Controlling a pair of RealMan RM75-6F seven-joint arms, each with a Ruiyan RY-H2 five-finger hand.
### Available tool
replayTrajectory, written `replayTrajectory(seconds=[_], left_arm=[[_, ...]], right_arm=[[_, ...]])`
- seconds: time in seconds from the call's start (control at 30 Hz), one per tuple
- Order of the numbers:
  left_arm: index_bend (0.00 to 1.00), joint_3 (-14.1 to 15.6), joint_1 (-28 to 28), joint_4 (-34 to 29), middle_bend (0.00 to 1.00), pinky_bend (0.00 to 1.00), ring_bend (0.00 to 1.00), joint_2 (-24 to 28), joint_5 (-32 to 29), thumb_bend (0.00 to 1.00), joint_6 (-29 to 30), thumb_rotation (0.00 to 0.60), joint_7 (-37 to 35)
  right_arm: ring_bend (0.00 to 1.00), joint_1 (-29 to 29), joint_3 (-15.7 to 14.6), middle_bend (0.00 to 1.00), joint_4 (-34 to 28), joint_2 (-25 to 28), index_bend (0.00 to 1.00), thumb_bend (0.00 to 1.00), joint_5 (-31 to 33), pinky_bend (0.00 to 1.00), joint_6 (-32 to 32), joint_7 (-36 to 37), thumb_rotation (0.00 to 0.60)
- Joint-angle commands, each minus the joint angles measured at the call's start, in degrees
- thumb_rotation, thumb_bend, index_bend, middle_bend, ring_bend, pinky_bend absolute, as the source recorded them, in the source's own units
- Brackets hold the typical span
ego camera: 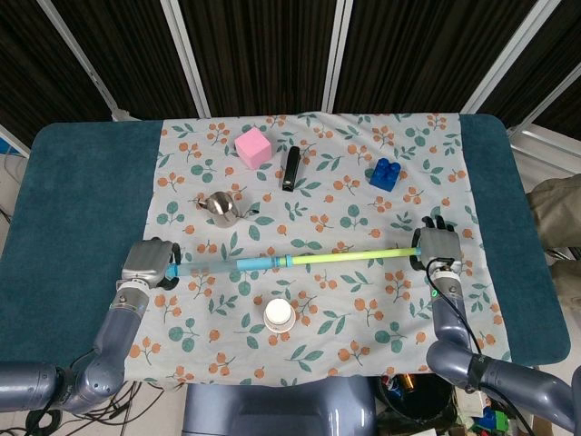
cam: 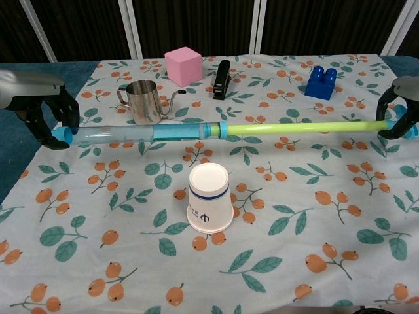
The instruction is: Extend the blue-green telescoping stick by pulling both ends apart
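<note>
Blue-green telescoping stick (cam: 222, 130), mid-frame above the counter (cam: 275, 261), spans left to right. Left hand (cam: 46, 111) grips its blue end; right hand (cam: 402, 108) grips the green end, fingers curled. Advice: pull level, along its axis, clear of paper cup (cam: 209, 197).

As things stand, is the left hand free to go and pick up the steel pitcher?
Probably not. The left hand grips one end of the telescoping stick, whose other end the right hand holds. The steel pitcher stands unobstructed just beyond the stick, but reaching it means letting go.
</note>
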Motion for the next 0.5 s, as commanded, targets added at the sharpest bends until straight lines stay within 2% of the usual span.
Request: replayTrajectory(seconds=[0.03, 0.3, 0.33, 0.37, 0.4, 0.5], left_arm=[[0.52, 0.08, 0.02, 0.25, 0.4, 0.33, 0.22, 0.14, 0.08, 0.32, -0.18, 0.6, -0.25], [0.49, 0.54, -0.1, 0.84, 0.37, 0.33, 0.22, 0.08, 0.32, 0.32, -0.77, 0.6, -0.75], [0.48, 0.57, -0.13, 0.91, 0.36, 0.33, 0.22, 0.05, 0.33, 0.32, -0.8, 0.6, -0.8], [0.44, 0.59, -0.15, 0.98, 0.33, 0.32, 0.21, 0.0, 0.28, 0.31, -0.86, 0.6, -0.86], [0.4, 0.61, -0.17, 1.06, 0.29, 0.3, 0.2, -0.05, 0.25, 0.29, -0.94, 0.6, -0.93], [0.29, 0.75, -0.25, 1.2, 0.2, 0.23, 0.14, -0.15, 0.36, 0.23, -1.39, 0.6, -1.17]], right_arm=[[0.03, -0.1, -0.03, 0.12, 0.08, 0.08, 0.68, 0.45, 0.14, 0.13, -0.13, 0.04, 0.6], [0.03, -0.37, -0.24, 0.11, 0.63, 0.3, 0.68, 0.45, 0.08, 0.13, -0.48, 0.14, 0.6], [0.03, -0.4, -0.22, 0.1, 0.66, 0.35, 0.66, 0.44, 0.14, 0.13, -0.55, 0.18, 0.6], [0.03, -0.41, -0.23, 0.09, 0.63, 0.42, 0.62, 0.42, 0.18, 0.13, -0.65, 0.16, 0.6], [0.02, -0.41, -0.3, 0.06, 0.63, 0.51, 0.54, 0.39, 0.21, 0.13, -0.77, 0.05, 0.6], [0.0, -0.31, -0.76, 0.0, 0.19, 1.05, 0.24, 0.26, 0.84, 0.13, -1.66, -0.78, 0.6]])
